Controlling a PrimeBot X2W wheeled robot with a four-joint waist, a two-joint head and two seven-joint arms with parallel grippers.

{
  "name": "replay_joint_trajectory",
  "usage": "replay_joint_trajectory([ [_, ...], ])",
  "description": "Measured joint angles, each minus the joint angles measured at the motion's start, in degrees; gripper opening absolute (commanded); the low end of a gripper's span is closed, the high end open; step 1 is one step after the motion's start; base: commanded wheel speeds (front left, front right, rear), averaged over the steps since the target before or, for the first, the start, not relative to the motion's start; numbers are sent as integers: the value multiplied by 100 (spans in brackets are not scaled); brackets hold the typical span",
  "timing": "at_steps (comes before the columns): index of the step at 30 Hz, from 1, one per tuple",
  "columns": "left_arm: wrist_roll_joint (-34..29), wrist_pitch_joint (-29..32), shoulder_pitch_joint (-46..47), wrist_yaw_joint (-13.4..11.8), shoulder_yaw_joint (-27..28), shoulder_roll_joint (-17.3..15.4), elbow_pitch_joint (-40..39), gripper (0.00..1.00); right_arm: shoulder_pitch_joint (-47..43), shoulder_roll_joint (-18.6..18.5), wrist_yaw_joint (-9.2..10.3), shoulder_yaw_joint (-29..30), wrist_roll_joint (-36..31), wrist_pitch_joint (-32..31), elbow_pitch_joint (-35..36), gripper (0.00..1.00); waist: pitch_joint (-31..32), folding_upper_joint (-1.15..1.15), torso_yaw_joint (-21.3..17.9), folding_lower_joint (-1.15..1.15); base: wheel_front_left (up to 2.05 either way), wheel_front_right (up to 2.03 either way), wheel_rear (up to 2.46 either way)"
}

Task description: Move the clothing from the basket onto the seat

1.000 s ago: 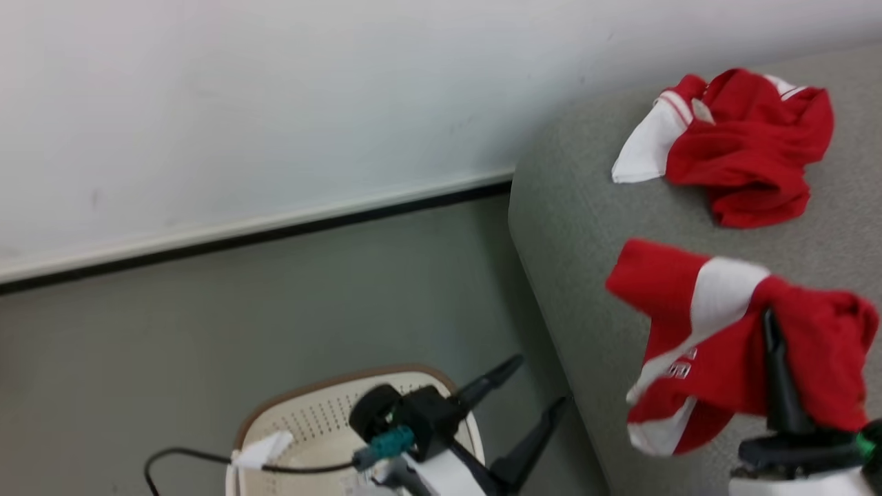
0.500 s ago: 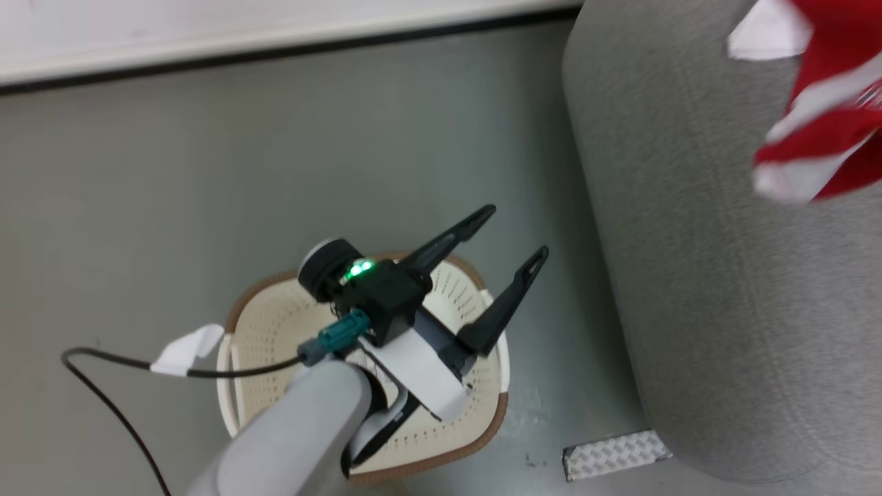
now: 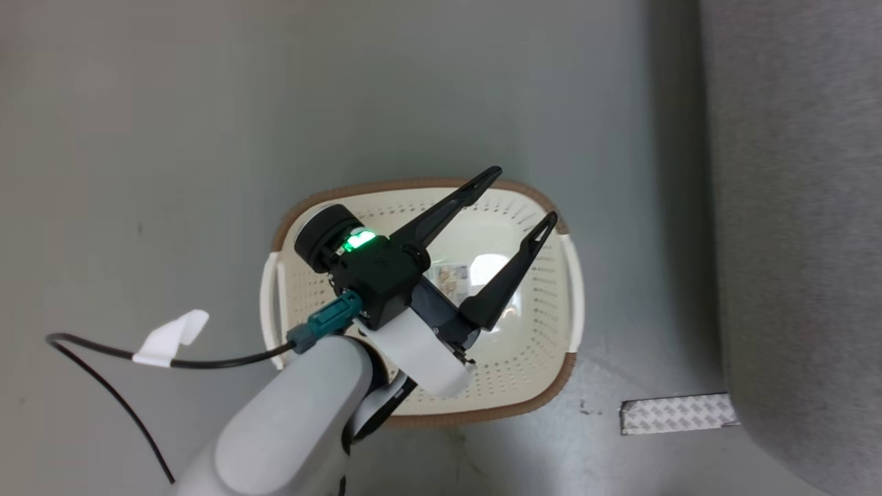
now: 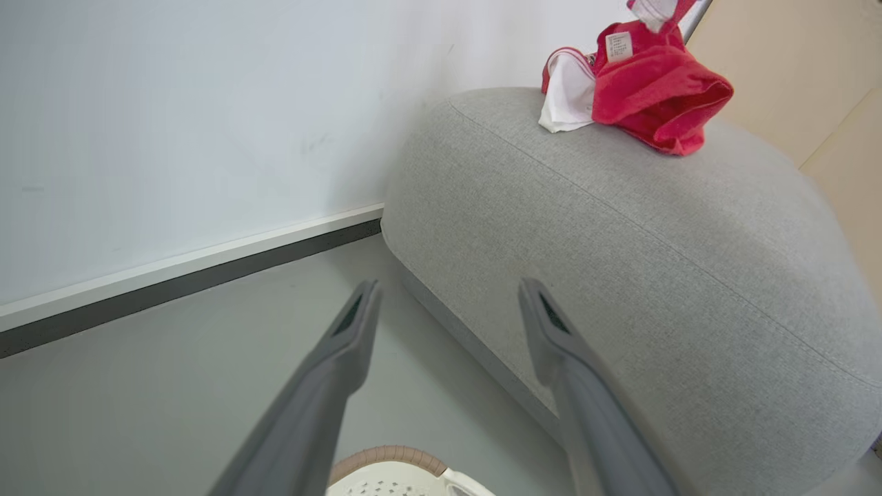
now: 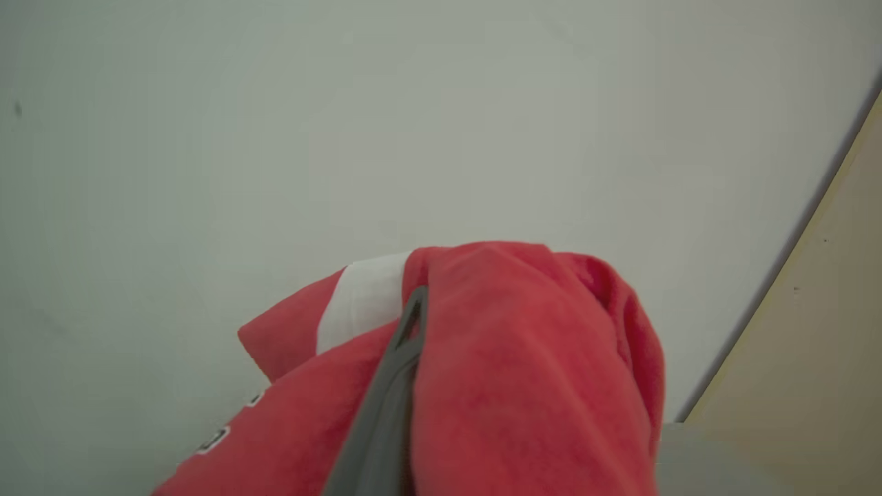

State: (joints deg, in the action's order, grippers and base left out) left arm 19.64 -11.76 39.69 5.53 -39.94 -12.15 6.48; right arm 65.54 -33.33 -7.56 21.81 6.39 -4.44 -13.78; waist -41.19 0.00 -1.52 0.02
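Left hand (image 4: 448, 289) spread wide, basket (image 4: 386, 456) rim low between; red clothing (image 4: 654, 96) bunched atop grey seat (image 4: 620, 234), wall (image 4: 172, 124) behind

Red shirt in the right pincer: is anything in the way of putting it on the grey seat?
Nothing visible is. The right pincer is shut on the red shirt, and the seat has a bare top except for another red shirt lying at its far end by the wall.

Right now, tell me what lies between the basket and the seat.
Head view: grey floor between basket and seat, bare except a silvery tape strip by the seat's base.
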Motion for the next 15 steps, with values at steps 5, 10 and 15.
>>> replay_joint_trajectory([
  [5, 0, -35, 69, -14, 37, -16, -40, 100, -14, 165, 0, 611, -333, -33, -626, 0, -234, 0, 193, 0, 0, 0, 0],
  [10, 0, -35, 116, -89, 59, -43, -53, 100, -520, 803, 0, 1015, -565, 144, -1255, 0, -324, 0, 216, 0, 0, 0, 0],
  [15, 21, -43, 5, -149, 66, -79, 31, 100, -861, 1126, 0, 1104, -705, 332, -1535, 49, -152, 0, 149, -1, 0, 0, 0],
])
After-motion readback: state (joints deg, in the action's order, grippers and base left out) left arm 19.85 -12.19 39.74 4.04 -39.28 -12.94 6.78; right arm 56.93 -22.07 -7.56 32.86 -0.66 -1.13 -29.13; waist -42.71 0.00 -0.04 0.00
